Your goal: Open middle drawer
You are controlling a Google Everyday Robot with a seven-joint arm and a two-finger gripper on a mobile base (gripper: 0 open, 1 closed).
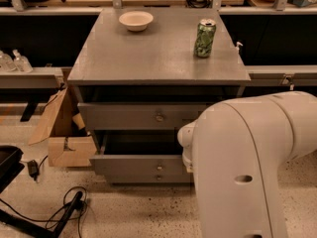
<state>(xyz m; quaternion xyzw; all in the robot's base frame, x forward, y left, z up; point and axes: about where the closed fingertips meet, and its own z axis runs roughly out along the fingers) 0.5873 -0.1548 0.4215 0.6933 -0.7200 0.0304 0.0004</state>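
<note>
**A:** Gripper?
**B:** Out of sight behind the white arm (247, 157), low at the cabinet's front right. I can't tell its state from here.
**A:** Middle drawer?
**B:** The middle drawer (129, 165) is pulled out past the top drawer (124, 117), with its dark inside showing above its grey front. Its knob (159, 167) is in the centre. The arm covers its right end. A second knob (159, 177) sits just under the first one.
**A:** Top drawer?
**B:** Grey front, with a shadow above it under the overhang.
**A:** Surface?
**B:** The cabinet top (148, 58) is flat, grey and scuffed. A white bowl (135, 20) sits at the back, left of centre. A green can (205, 37) stands upright on the right. The two are well apart.
**A:** Room?
**B:** The floor (143, 209) is speckled. A cardboard box (69, 151) with its flap up is just beside the cabinet's left side. Black cables (67, 212) lie on the floor at front left. Two clear bottles (20, 62) stand on a grey ledge at the left. Dark benches run behind on both sides.
</note>
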